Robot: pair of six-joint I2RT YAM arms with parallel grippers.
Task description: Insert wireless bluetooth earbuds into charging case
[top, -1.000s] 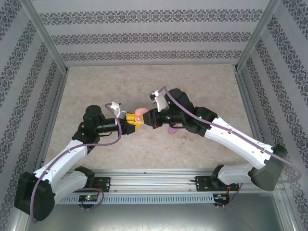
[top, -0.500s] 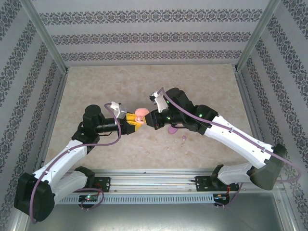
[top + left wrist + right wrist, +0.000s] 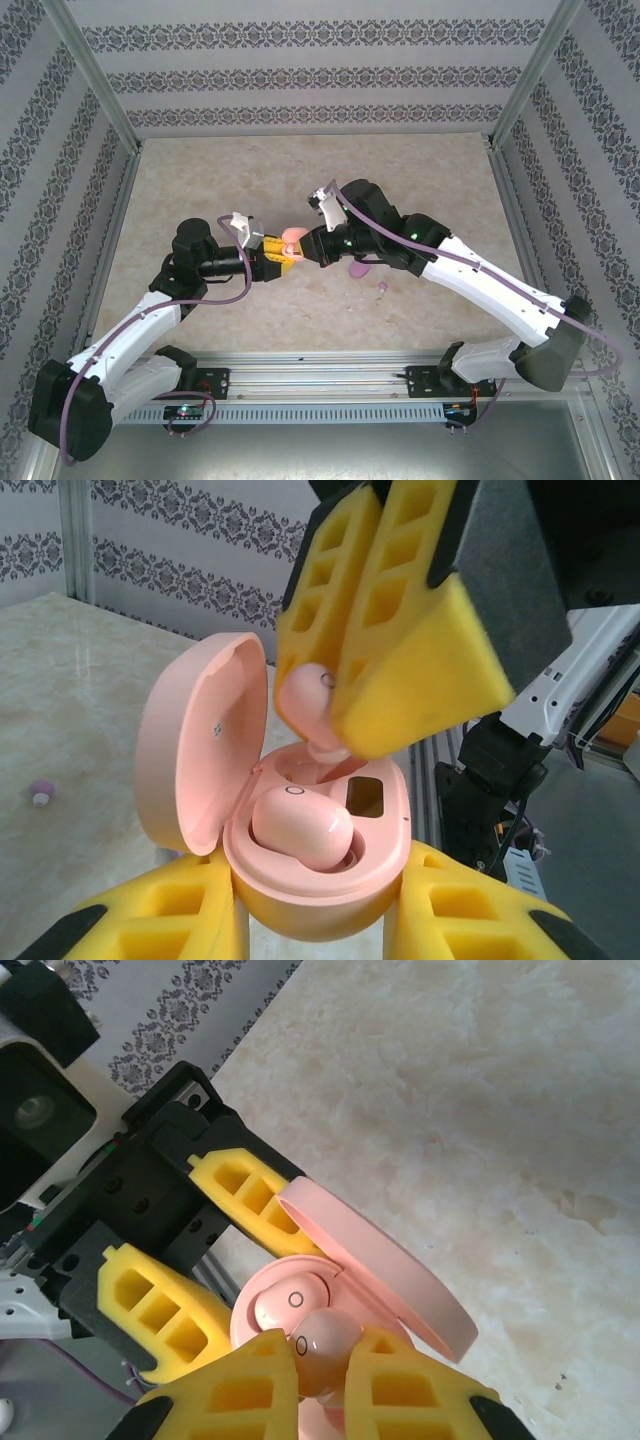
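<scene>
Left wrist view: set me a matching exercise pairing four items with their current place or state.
Items:
1. pink case
2. lower pink earbud
3. upper pink earbud
4. purple earbud

States:
A. lying on the table
B. pinched by the right gripper
C. seated in the pink case
D. held by the left gripper, lid open

Pairs: 1-D, 2-C, 3-B, 4-A
</scene>
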